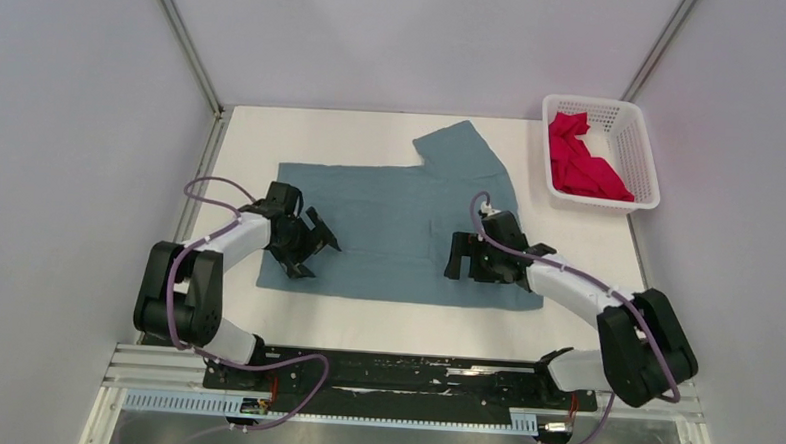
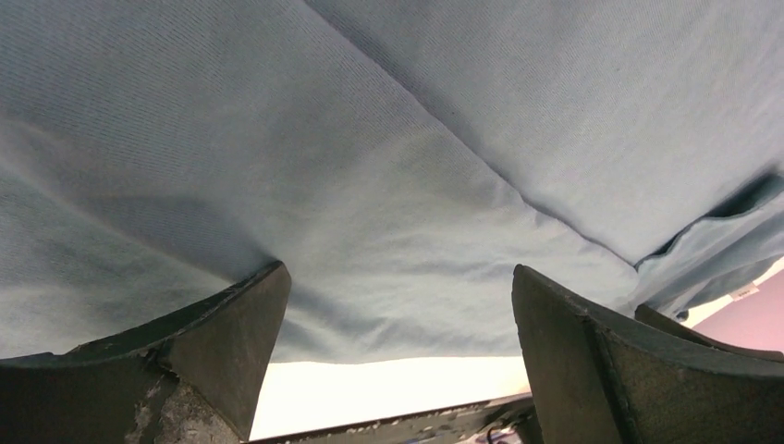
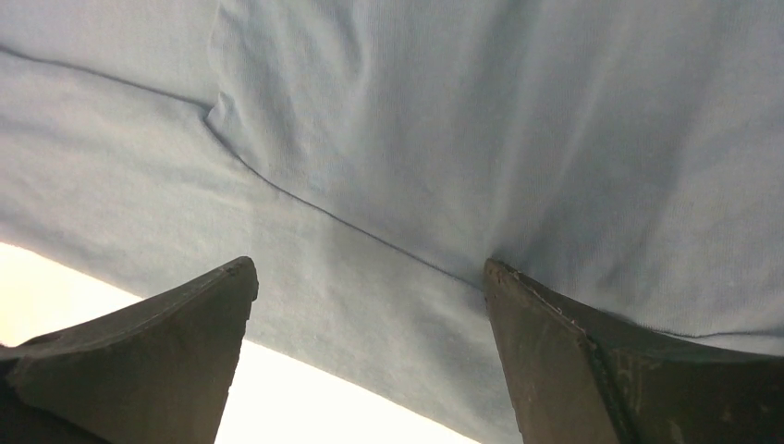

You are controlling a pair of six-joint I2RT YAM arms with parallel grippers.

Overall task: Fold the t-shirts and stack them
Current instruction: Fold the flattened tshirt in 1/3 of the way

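Note:
A blue-grey t-shirt point(image 1: 399, 217) lies spread flat on the white table point(image 1: 263, 136), one sleeve pointing to the far right. My left gripper point(image 1: 312, 259) hangs open over the shirt's near left corner. My right gripper point(image 1: 460, 257) hangs open over its near edge on the right. In the left wrist view the blue cloth point(image 2: 370, 166) fills the frame, with its hem between my spread fingers point(image 2: 231, 342). The right wrist view shows the same cloth point(image 3: 416, 139) and a fold line between its fingers point(image 3: 555, 361). A crimson-pink t-shirt point(image 1: 582, 162) lies crumpled in the basket.
A white lattice basket point(image 1: 644, 153) stands at the table's far right corner. Metal frame posts rise at both far corners. A black rail point(image 1: 402, 373) runs along the near edge between the arm bases.

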